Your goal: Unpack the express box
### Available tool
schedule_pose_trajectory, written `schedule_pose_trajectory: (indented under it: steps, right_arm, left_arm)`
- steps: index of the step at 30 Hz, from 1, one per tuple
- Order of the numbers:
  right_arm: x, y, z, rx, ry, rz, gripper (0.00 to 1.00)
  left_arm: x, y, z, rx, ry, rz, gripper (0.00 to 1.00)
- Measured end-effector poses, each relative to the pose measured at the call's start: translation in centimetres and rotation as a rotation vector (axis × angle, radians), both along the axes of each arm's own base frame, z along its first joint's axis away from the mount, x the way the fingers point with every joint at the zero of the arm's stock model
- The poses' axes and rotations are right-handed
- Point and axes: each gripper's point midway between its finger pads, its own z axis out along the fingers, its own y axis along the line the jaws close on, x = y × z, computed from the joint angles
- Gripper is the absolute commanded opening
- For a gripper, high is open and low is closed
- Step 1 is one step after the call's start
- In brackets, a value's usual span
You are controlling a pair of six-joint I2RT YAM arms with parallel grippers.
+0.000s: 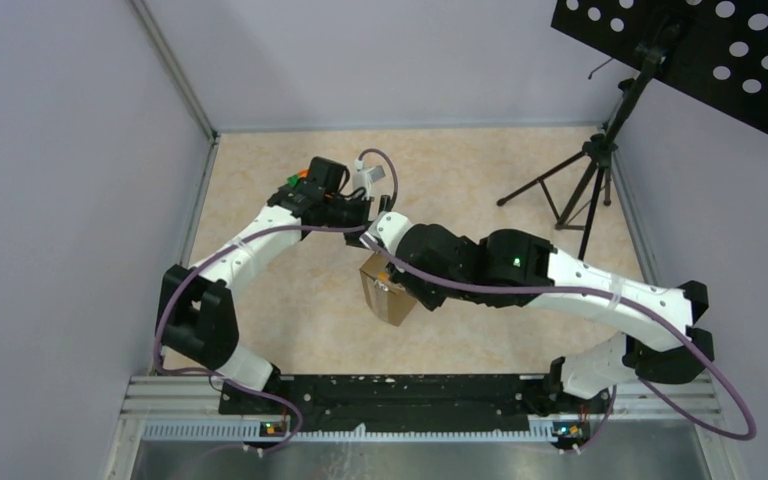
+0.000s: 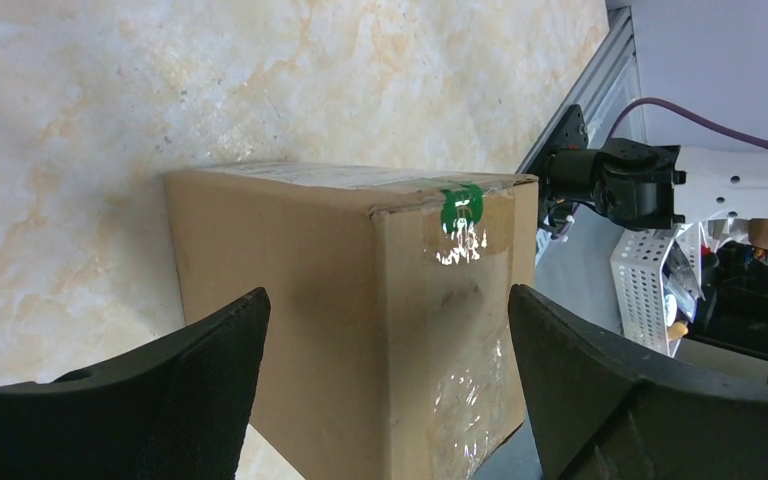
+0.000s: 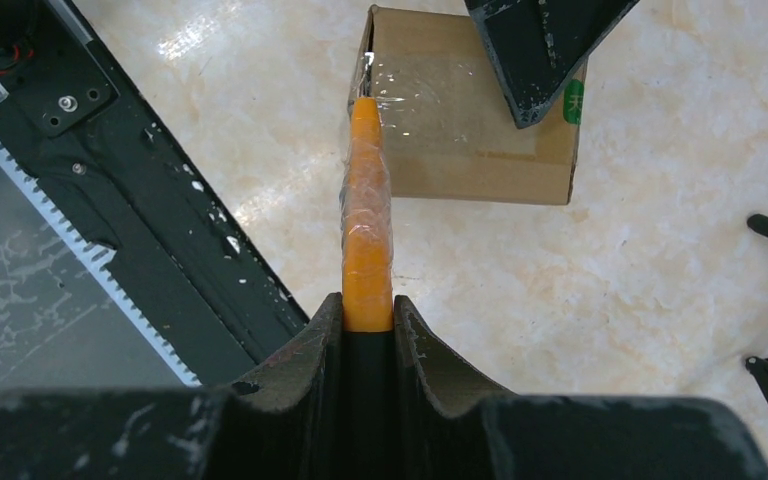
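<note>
Here, the box [image 1: 388, 293] is held up off the tabletop [image 1: 290, 190], probably light, stiff and tape-slick, best held by its bare sides, while the left gripper [image 2: 388, 300] is holding it between its fingers and the right gripper [image 3: 368, 310] is clenching an orange tool [image 3: 367, 220] at its taped edge.

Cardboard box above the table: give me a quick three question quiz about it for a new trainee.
1. True or false: the right gripper is shut on an orange tool.
2. The sticker on the box is: A red, B green, C blue.
3. Fill in: the left gripper is ____ (empty or holding the box).
Key: 1 true; 2 B; 3 holding the box.
</note>
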Motion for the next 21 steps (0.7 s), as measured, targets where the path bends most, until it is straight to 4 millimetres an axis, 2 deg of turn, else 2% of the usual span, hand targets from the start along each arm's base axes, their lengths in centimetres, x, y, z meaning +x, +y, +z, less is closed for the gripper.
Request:
schedule_pose_trajectory:
  steps: [11,21]
  right_arm:
    - [0.8,1.0,-0.1,-0.002,-0.037,-0.004,0.00]
    - [0.8,1.1,-0.2,0.002,-0.038,-0.003,0.00]
  left_arm:
    - [-0.8,0.4,-1.3,0.020,0.037,-0.005,0.90]
    - [-0.9,0.4,-1.3,0.018,0.039,-0.007,0.89]
